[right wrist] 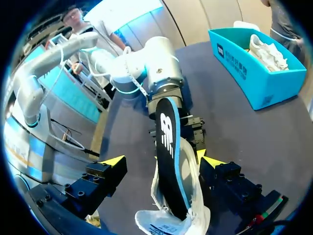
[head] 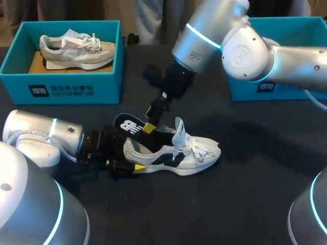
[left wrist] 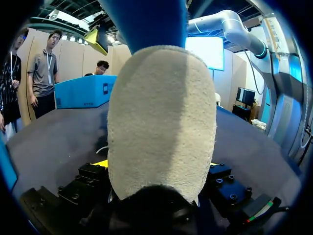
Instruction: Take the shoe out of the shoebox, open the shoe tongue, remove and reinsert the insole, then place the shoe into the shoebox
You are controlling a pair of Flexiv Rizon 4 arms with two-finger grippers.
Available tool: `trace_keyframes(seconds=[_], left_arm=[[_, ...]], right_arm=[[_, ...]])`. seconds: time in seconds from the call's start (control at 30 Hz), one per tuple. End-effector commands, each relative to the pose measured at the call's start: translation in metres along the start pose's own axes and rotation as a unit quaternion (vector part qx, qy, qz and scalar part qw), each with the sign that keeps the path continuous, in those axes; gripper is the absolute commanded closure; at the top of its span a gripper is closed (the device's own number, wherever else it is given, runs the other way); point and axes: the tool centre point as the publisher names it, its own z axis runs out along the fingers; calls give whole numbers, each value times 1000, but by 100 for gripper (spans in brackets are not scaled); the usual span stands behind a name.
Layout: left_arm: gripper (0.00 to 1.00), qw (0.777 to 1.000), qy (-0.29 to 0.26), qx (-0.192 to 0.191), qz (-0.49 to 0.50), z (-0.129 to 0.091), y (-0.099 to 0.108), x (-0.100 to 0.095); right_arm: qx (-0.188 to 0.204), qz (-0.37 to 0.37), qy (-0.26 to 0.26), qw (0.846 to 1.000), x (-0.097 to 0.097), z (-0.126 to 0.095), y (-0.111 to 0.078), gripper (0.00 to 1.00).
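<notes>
A white and navy shoe (head: 176,152) lies on its sole on the dark table (head: 240,204). My left gripper (head: 134,162) is shut on its beige heel (left wrist: 161,122), one yellow tip on each side. A dark insole (head: 127,125) with a white logo sticks up out of the heel end; in the right wrist view the insole (right wrist: 168,147) rises between the fingers of my right gripper (right wrist: 165,161). These stand wide open, one yellow fingertip (head: 148,127) close by the insole. The tongue (head: 179,128) stands up.
A teal shoebox (head: 76,88) at the back left holds another pale shoe (head: 76,48). A second teal box (head: 286,91) stands at the back right, behind my right arm. Dark tabletop lies bare in front of the shoe.
</notes>
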Motion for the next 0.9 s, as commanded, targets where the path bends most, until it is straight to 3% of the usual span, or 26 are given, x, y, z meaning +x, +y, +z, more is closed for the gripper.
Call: trace_keyframes(seconds=[0.03, 0.07, 0.1, 0.13, 0.27, 0.4, 0.5, 0.63, 0.9], left_arm=[[100, 1000, 0, -2, -1, 6, 3, 0], [100, 1000, 0, -2, -1, 6, 3, 0], [100, 1000, 0, -2, -1, 6, 3, 0], [100, 1000, 0, -2, -1, 6, 3, 0], [100, 1000, 0, -2, -1, 6, 3, 0], [100, 1000, 0, -2, -1, 6, 3, 0], [100, 1000, 0, -2, -1, 6, 3, 0], [100, 1000, 0, -2, -1, 6, 3, 0], [100, 1000, 0, -2, -1, 6, 3, 0]], right_arm=[[-32, 6, 11, 999, -3, 9, -5, 0], [-36, 6, 15, 999, -4, 11, -5, 0], [-36, 7, 19, 999, -4, 13, -5, 13], [-41, 8, 22, 999, -4, 15, -5, 16], [-52, 11, 31, 998, -5, 24, -6, 14], [-58, 12, 39, 997, -5, 30, -6, 25], [-58, 9, 47, 997, -5, 35, -5, 22], [-61, 4, 56, 997, -6, 40, -3, 49], [-57, -9, 75, 996, -10, 48, 1, 55]])
